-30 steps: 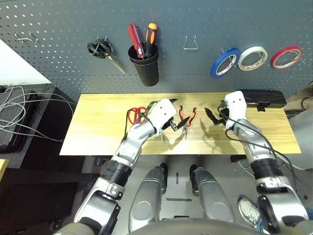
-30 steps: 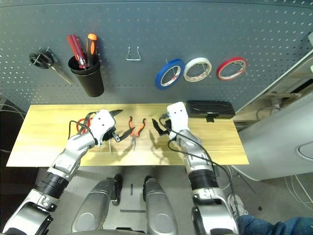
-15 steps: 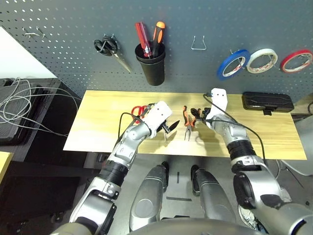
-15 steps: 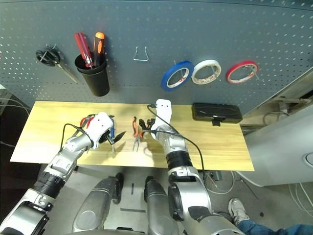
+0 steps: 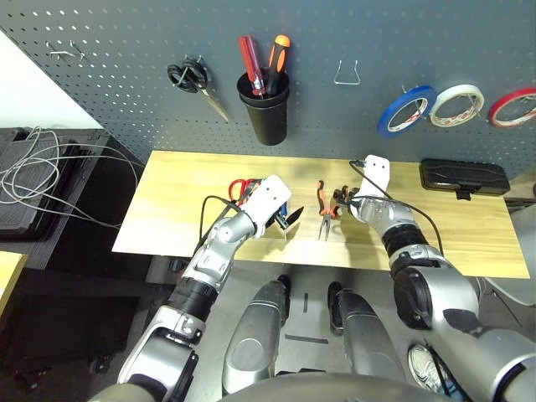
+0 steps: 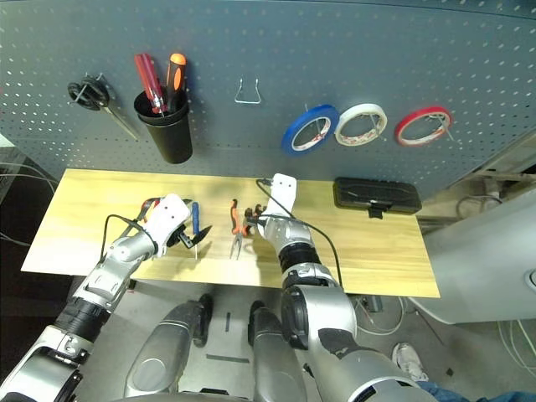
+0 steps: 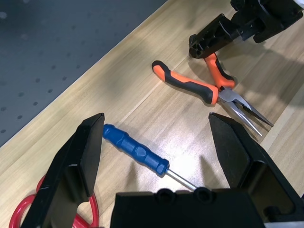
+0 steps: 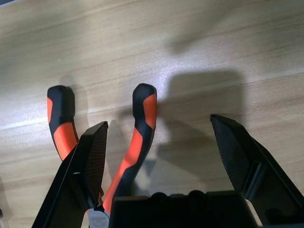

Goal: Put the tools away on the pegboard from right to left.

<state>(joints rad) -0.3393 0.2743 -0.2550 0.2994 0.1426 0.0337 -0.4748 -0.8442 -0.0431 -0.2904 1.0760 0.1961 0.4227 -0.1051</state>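
right gripper [image 8: 156, 156], fingers spread, empty | orange-and-black-handled needle-nose pliers [image 8: 137, 142]: one handle between its fingers, long axis along them | left gripper [image 7: 159, 156], fingers spread, farther off

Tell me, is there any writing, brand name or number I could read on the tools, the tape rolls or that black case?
None can be read.
Needle-nose pliers: plain orange-and-black handles, no lettering visible.
Blue-handled screwdriver: no marking visible.
Blue tape roll, white tape roll and black case: too small to show any print.
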